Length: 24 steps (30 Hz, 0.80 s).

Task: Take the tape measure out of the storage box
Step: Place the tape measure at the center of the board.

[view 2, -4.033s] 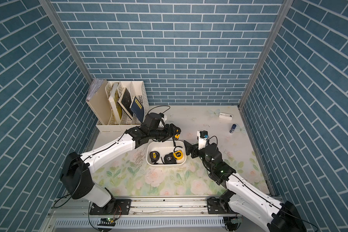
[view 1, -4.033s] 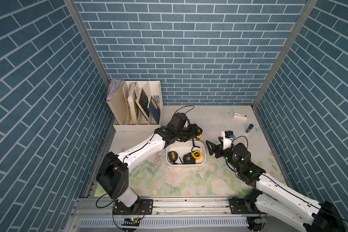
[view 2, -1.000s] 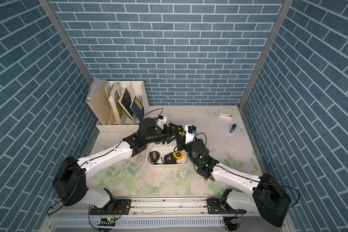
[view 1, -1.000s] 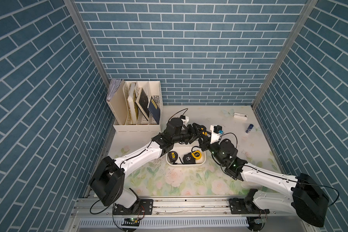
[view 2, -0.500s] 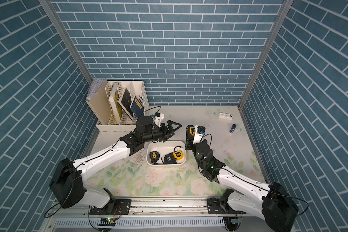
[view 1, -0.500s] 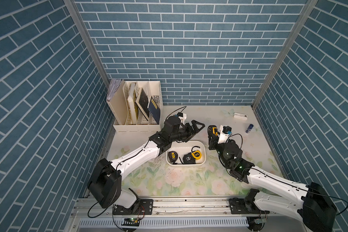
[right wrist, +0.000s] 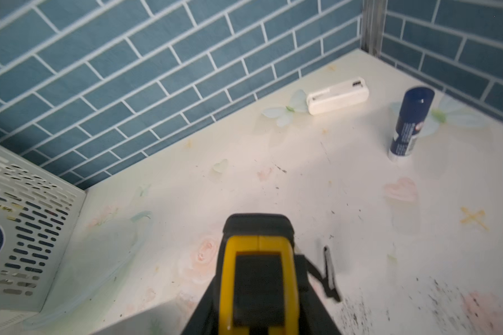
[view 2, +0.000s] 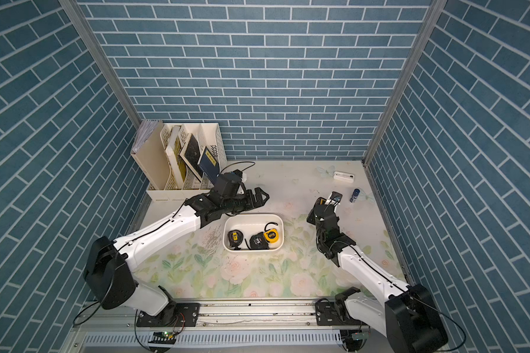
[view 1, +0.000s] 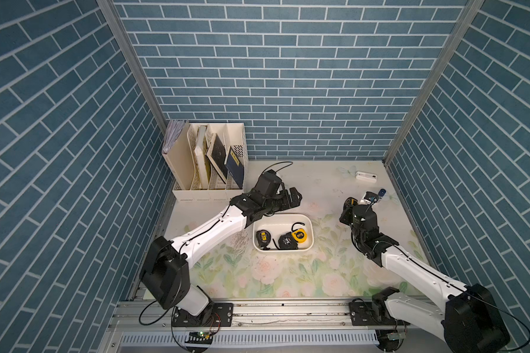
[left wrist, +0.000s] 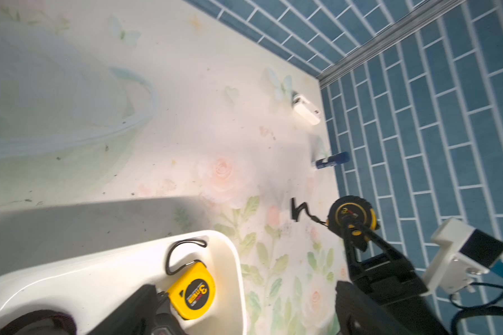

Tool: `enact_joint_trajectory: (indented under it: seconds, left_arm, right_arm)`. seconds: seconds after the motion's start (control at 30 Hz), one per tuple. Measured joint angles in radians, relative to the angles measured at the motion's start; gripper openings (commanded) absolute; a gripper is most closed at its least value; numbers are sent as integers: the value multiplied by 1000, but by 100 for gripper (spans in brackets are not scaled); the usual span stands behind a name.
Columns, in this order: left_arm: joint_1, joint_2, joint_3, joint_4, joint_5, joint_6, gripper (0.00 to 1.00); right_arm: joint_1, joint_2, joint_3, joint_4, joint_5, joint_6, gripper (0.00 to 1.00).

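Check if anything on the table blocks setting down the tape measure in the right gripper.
Nothing visible does. The right gripper holds the tape measure over bare table; the blue tube and white case sit farther back, apart.

The storage box (left wrist: 99, 272) was smooth white plastic with a glossy sheen. The tape measure (right wrist: 257, 261) had a yellow hard-plastic case with matt black, rubbery-looking trim. The file organiser (right wrist: 26, 232) was matt, cream, perforated plastic. The tabletop (right wrist: 360, 203) carried a matt floral print, scuffed and dark-specked. The front rail (view 1: 273, 310) was bare brushed metal.
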Motion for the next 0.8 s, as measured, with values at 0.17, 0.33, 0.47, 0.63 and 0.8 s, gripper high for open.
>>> enact_joint_trajectory:
  seconds: [0.17,0.33,0.47,0.63,0.8]
  left_arm:
    - [-6,36,-39,-25,-27,24,100]
    - [-13,49,-40,-34,-34,41,100]
    - [-27,56,-39,-52,-57,58,98]
    - [-44,114,-10,-87,-88,84,93]
    - [-60,190,18,-134,-119,101,93]
  right_arm:
    - [-76,112,0,5,-134,55,0]
    - [-140,204,-2,21,-244,105,0]
    - [-232,248,-11,71,-325,141,0]
    - [-281,328,-10,118,-396,167,0]
    - [-287,402,8,171,-465,192,0]
